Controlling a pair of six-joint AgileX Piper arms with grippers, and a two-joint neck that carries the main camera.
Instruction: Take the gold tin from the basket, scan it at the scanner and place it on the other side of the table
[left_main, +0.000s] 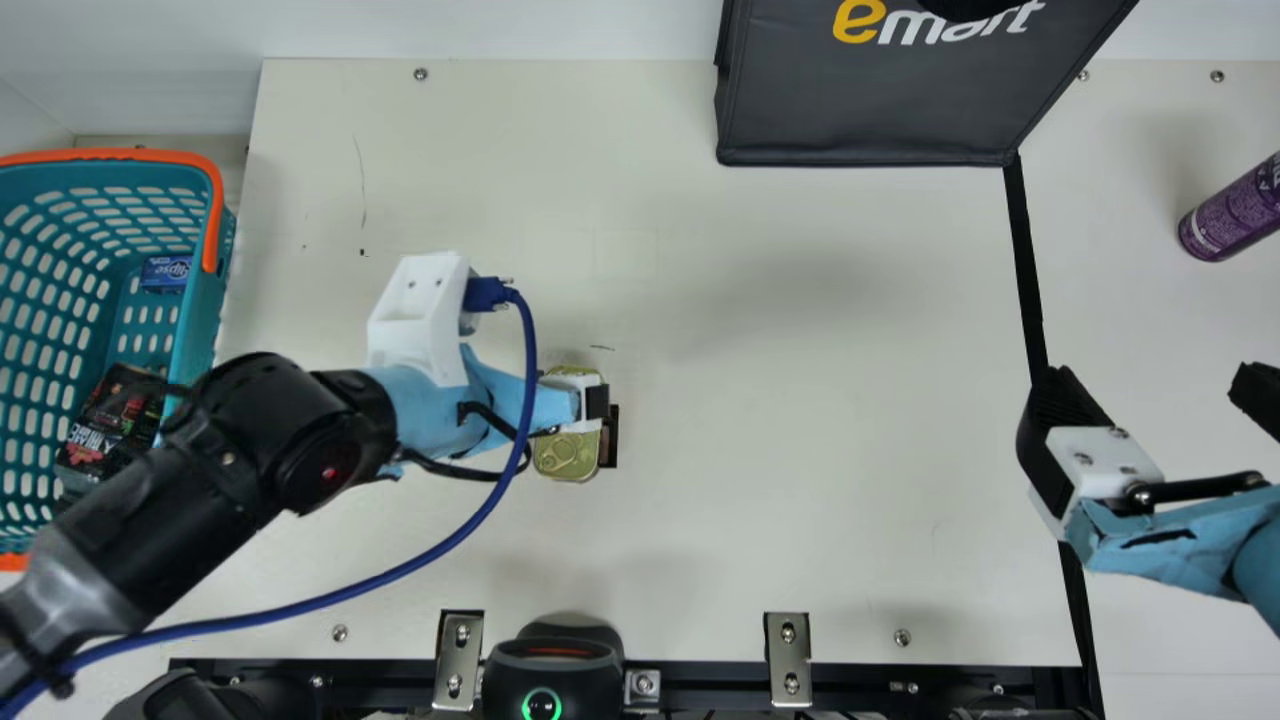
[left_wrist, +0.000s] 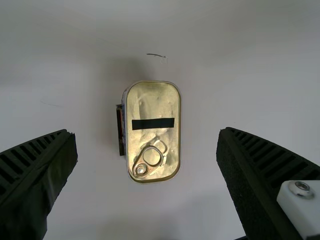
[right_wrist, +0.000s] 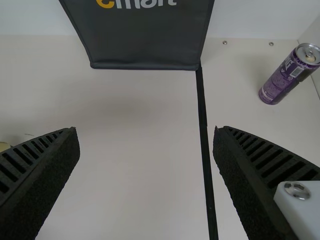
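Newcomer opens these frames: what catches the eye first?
The teal plastic basket with an orange rim, at the main view's left edge, is probably the first draw. Next, the rectangular gold metal tin on the cream table, under the left arm's open, black-fingered tool. Then the dark grey bag with bold lettering at the main view's top.

In the main view we look steeply down from high over the cream tabletop (left_main: 800, 400); our left wrist view faces down, nearer, sharing the rectangular gold-coloured metal tin (left_wrist: 152, 102); our right wrist view looks slantwise across, sharing the dark grey fabric bag (left_main: 870, 115) and purple cylindrical can (left_main: 1235, 212).
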